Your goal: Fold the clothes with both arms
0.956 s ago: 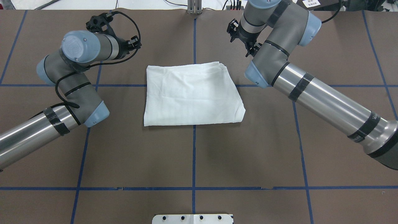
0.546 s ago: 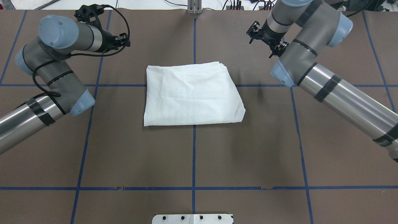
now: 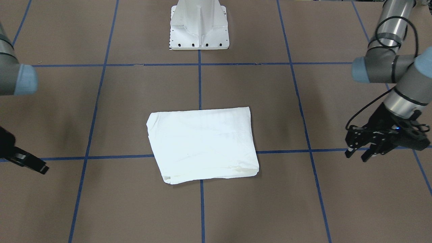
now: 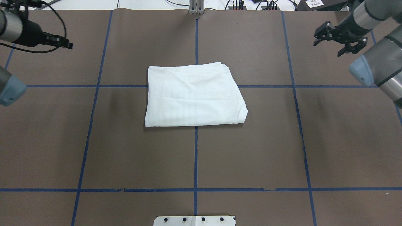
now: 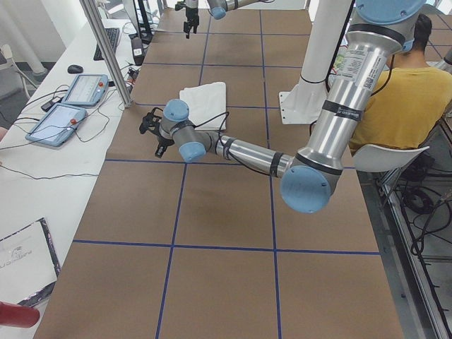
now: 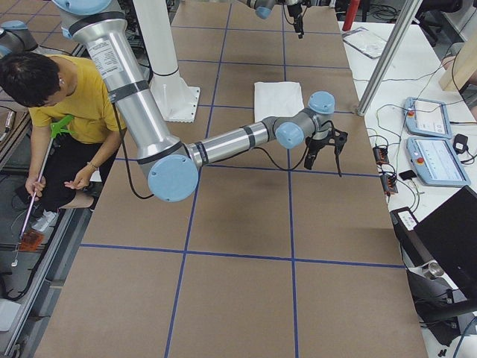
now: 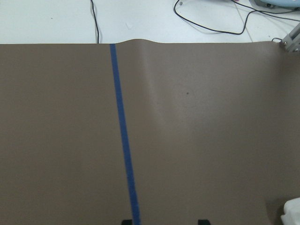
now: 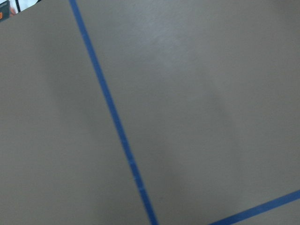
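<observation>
The white T-shirt (image 4: 194, 94) lies folded into a flat rectangle in the middle of the brown table, with no print or collar showing. It also shows in the front-facing view (image 3: 202, 145). My left gripper (image 4: 68, 45) hovers far to the shirt's left near the table's far edge, open and empty; it also shows in the front-facing view (image 3: 357, 156). The left wrist view shows bare table and a corner of the shirt (image 7: 293, 213). My right gripper (image 4: 327, 50) is far to the shirt's right, open and empty, and partly cut off in the front-facing view (image 3: 33, 164).
The white metal pedestal (image 3: 199, 23) stands at the robot's side of the table. Blue tape lines (image 4: 196, 157) grid the brown table. A person in a yellow shirt (image 5: 395, 99) sits behind the robot. Tablets (image 6: 432, 142) and cables lie on the white bench along the far edge.
Both arms have swung outward from beside the shirt toward the table's left and right ends. The shirt has not moved.
</observation>
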